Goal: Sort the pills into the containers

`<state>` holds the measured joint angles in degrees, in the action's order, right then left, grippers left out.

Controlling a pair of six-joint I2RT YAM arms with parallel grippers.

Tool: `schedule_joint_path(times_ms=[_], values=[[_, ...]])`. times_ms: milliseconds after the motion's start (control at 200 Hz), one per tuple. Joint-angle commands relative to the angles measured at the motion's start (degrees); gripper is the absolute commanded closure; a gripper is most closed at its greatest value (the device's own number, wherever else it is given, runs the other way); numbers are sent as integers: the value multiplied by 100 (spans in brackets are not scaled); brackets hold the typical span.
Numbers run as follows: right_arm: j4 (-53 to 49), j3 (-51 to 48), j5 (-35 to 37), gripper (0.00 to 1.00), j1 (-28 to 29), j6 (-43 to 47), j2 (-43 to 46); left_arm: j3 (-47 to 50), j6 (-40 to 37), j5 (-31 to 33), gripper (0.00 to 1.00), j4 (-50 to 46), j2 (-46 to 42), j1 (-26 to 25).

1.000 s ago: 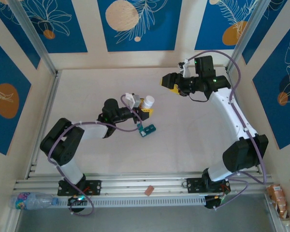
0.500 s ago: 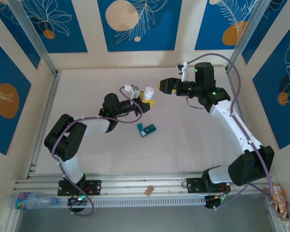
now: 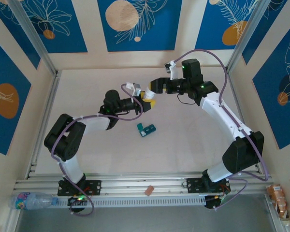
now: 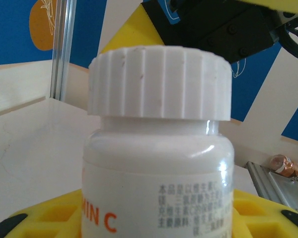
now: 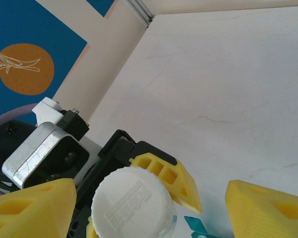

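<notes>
My left gripper (image 3: 146, 98) is shut on a white pill bottle (image 4: 156, 163) with orange lettering and a ribbed white cap (image 5: 133, 208), held upright above the table. Its yellow fingers (image 4: 39, 218) flank the bottle's body. My right gripper (image 3: 154, 87) hovers just over the cap. It is open, and its yellow fingertips (image 5: 32, 208) stand wide on either side of the cap without touching it. The teal-green containers (image 3: 146, 129) lie on the table in front of both grippers, and a teal corner (image 5: 196, 225) peeks out past the cap. The pills are hidden.
A plastic water bottle (image 3: 31, 199) lies beyond the front rail at bottom left. A small brown item (image 3: 148, 190) sits on the rail, and a snack packet (image 3: 279, 200) lies at bottom right. Metal frame posts (image 3: 36, 41) stand at the back corners.
My right gripper has swung left from the back right and now sits over the bottle's cap. The left gripper has carried the bottle slightly back, away from the containers.
</notes>
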<state>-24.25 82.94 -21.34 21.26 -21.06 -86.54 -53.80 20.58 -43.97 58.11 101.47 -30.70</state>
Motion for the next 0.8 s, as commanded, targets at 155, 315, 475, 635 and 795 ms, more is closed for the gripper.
schedule_joint_path(times_ms=[155, 315, 475, 635, 795], values=[[-384, 367, -14, 25, 158, 241, -178, -236, 78, -247, 100, 61, 64, 83], [-500, 460, 42, 30, 217, 271, -268, -217, 90, -270, 100, 56, 36, 101], [-578, 503, 48, 36, 274, 296, -311, -192, 102, -287, 100, 71, 4, 117], [-620, 467, 100, 50, 326, 292, -311, -175, 111, -288, 100, 92, -13, 125], [-606, 359, 279, 58, 418, 82, -295, -175, 120, -258, 100, 119, -46, 133]])
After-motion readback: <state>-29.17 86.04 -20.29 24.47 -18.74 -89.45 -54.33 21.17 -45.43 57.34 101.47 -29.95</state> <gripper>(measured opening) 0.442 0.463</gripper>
